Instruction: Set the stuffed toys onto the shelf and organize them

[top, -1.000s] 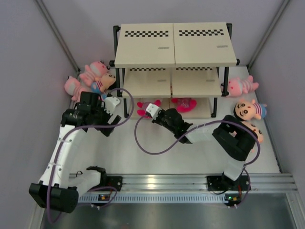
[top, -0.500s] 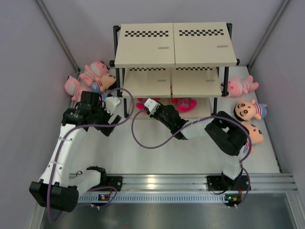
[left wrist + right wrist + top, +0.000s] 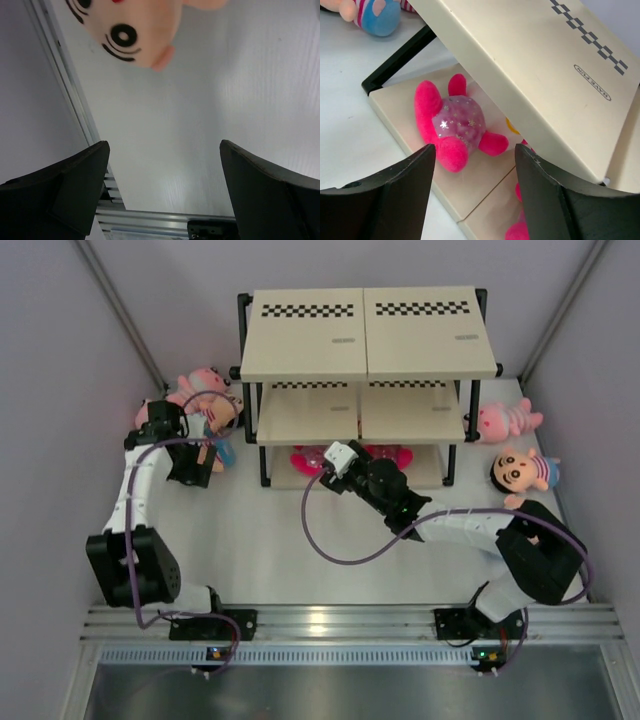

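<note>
1. Silver rail (image 3: pixel 340 622) runs along the near edge, and both of your arms are bolted to it.
2. Past the rail is the white table (image 3: pixel 270 560), with the purple cables hanging over it.
3. Your right gripper (image 3: pixel 474 150) reaches to the front of the shelf (image 3: pixel 370 335), down at its lowest board. The two black fingers are well apart and have nothing pinched between them.
4. Just past those fingers lies a magenta toy (image 3: pixel 455 125). It rests on the lowest board, under the middle board. A second magenta toy (image 3: pixel 520 230) lies on the same board, to the right of the first one.
5. Your left gripper (image 3: pixel 162 150) is out on the left side of the table, beside the shelf's left front post. Its fingers are spread very wide with only bare table between them, so it holds nothing.
6. Just beyond the left gripper is the left doll (image 3: pixel 125 30). Your left wrist camera shows its peach face with big black eyes.
7. On the right side, the right doll (image 3: pixel 522 470) lies on the table, off the shelf.
8. A bit farther back on that side, the right pink striped animal (image 3: pixel 505 421) lies on the table beside the shelf's right post.
9. Far on the left, the left pink striped animal (image 3: pixel 203 382) lies on the table by the shelf's corner, behind the left doll.
</note>
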